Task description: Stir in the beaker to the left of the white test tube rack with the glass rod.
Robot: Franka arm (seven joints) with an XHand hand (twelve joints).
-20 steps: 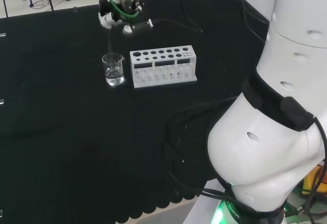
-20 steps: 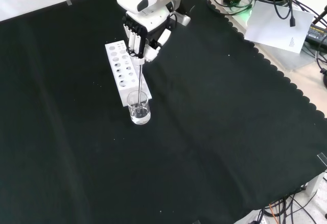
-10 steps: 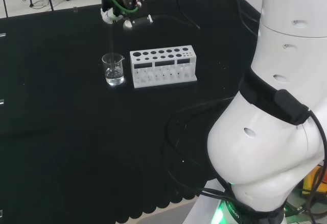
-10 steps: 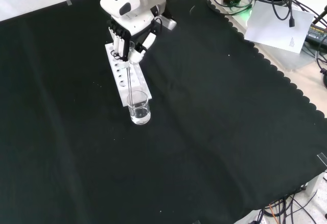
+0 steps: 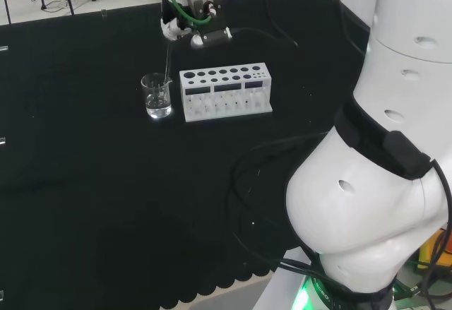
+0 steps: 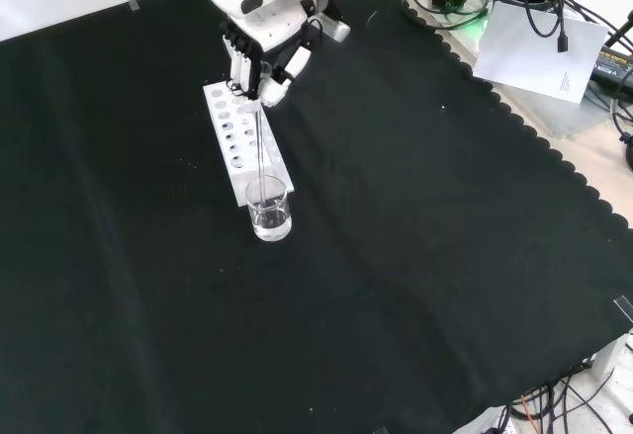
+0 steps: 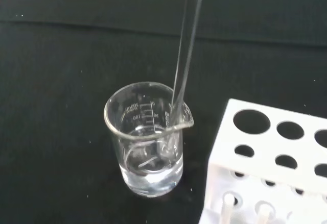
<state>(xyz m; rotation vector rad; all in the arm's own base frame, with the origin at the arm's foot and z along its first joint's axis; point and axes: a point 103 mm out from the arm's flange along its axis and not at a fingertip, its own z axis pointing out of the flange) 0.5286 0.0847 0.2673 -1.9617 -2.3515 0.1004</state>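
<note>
In the front view the hand (image 6: pixel 259 66), fingers curled on the glass rod (image 6: pixel 260 137), hangs at 12 o'clock above the beaker (image 6: pixel 269 209). The rod's tip sits in the liquid, and the white rack (image 6: pixel 240 142) stands just beside the beaker.

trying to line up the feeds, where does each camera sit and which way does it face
Head view: behind and above the arm's base, looking over white links at the beaker and rack.
Front view: opposite, looking down on the cloth; the hand enters from the top.
Wrist view: at the wrist, looking down the glass rod into the beaker.
All three share beaker, rod and rack.
</note>
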